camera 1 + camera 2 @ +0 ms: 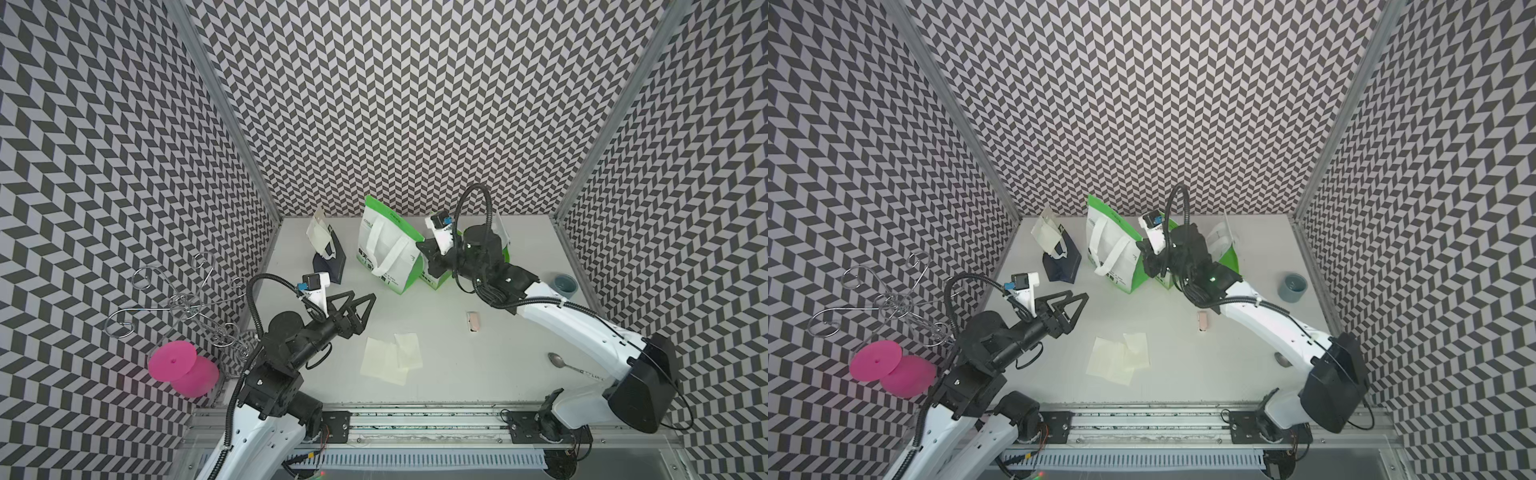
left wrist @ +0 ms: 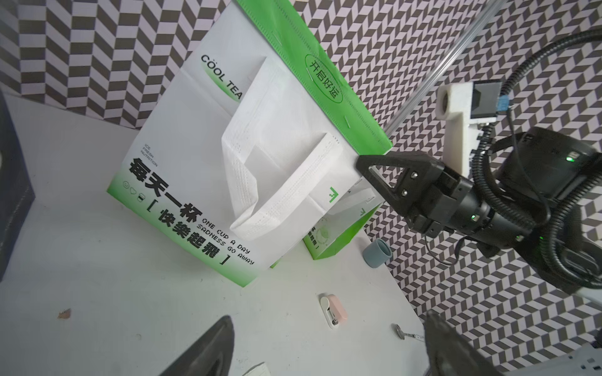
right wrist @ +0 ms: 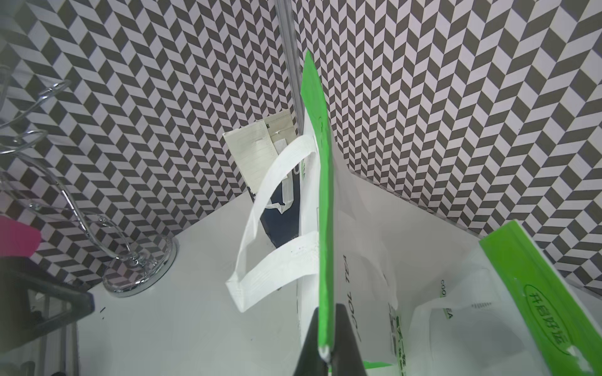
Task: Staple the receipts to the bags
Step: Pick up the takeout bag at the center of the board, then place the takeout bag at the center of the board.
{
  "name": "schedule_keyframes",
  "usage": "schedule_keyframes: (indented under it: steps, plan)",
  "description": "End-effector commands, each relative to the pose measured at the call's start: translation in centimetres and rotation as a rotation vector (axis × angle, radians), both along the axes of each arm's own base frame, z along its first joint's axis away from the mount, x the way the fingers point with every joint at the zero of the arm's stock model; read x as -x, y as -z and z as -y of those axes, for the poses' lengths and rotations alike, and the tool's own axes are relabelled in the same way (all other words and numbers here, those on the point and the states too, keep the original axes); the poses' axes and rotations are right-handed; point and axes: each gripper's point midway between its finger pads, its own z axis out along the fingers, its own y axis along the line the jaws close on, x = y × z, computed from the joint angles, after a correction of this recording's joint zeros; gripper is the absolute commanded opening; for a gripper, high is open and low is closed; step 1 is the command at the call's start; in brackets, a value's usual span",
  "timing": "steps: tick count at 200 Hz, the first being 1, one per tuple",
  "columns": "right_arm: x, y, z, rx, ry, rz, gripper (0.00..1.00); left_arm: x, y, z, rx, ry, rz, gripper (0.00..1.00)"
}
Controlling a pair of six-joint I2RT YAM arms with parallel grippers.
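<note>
Chevron black-and-white walls box in a smooth, pale grey counter point(image 1: 457, 386).

Top views: front green bag point(image 1: 388, 249) stands upright nr the back wall. It's paper, opened out, long axis vert., white printed face twd the front, w/ a green strip point(image 1: 395, 218) folded along the top. Another green bag point(image 1: 436, 279) sits just behind it, mostly hidden by the right arm. Navy bag point(image 1: 332, 264) leans off to the left, a cream receipt point(image 1: 319, 232) against its upper part. Loose receipts point(image 1: 390, 359), thin, matte and overlapping, lie flat mid-counter. Stapler point(image 1: 473, 322), small, rounded, pinkish-white, lies btwn bags and slips, apart from both. Left pincer point(image 1: 361, 296) hangs over the counter, black triangular fingers spread wide, nothing in them. Right pincer point(image 1: 422, 248) is at the arm-side end of the green strip.

Left wrist view: bag face reads "COOL TEA". A white non-woven strap handle point(image 2: 286, 190), dimpled, droops across it. Right pincer tip meets the strip's end. Grey-blue cup point(image 2: 376, 254) stands on the counter beyond.

Right wrist view: green strip shows edge-on, running straight away from the pincer. Both black fingers point(image 3: 347, 341) press flat on either side of it, so the right pincer is clenched on the front green bag. Chrome wire stand point(image 3: 140, 276) sits at the counter's corner.
</note>
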Motion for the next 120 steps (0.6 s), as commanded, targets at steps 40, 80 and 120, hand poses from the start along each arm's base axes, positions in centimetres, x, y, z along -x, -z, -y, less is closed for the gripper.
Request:
schedule_keyframes:
  steps: [40, 80, 120]
  plan:
    - [4.7, 1.9, 1.2, 0.144, -0.346, 0.069, 0.00, 1.8, -2.3, 0.9, -0.034, 0.098, 0.078, 0.91]
    - [4.6, 3.7, 2.5, 0.155, -0.409, 0.048, 0.00, 2.0, -1.8, 1.3, -0.042, 0.128, 0.070, 0.91]
    - [4.7, 5.3, 3.9, 0.175, -0.463, -0.024, 0.00, 2.3, -1.8, 1.5, -0.055, 0.150, 0.066, 0.91]
